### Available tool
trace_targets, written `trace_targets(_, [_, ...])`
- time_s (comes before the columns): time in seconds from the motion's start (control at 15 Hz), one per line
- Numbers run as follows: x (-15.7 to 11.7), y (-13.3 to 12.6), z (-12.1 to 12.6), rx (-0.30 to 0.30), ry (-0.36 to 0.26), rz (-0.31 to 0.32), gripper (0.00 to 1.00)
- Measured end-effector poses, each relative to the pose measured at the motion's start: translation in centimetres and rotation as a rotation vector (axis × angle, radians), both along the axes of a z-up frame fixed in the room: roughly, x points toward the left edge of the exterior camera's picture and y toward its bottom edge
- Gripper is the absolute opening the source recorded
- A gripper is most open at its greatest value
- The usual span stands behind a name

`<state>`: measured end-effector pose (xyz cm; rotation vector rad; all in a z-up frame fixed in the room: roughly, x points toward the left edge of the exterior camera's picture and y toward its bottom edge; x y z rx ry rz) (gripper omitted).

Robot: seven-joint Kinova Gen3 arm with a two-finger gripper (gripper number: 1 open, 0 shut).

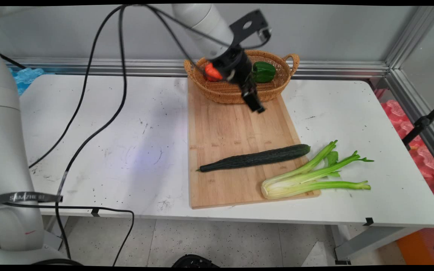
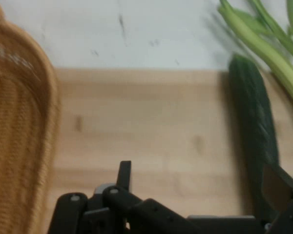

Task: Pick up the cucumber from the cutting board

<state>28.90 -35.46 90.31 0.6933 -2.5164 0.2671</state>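
While the gripper (image 1: 256, 105) hangs empty above the cutting board (image 1: 224, 128), just before the wicker basket (image 1: 236, 92), its jaws stand wide apart; cucumber (image 1: 254, 158) and celery (image 1: 311, 175) lie nearer the table (image 1: 107, 131) edge.

The end effector (image 1: 256, 103) hangs empty above the cutting board (image 1: 224, 128), just before the wicker basket (image 1: 232, 94); a dark cucumber (image 1: 256, 158) lies further forward.
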Motion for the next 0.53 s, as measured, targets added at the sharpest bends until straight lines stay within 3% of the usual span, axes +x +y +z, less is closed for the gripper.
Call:
trace_targets(0.33, [-0.1, 5.6, -1.9, 0.031, -0.052, -0.024, 1.00])
trace_targets(0.53, [-0.5, 7.6, -3.4, 0.032, -0.066, -0.023, 1.00])
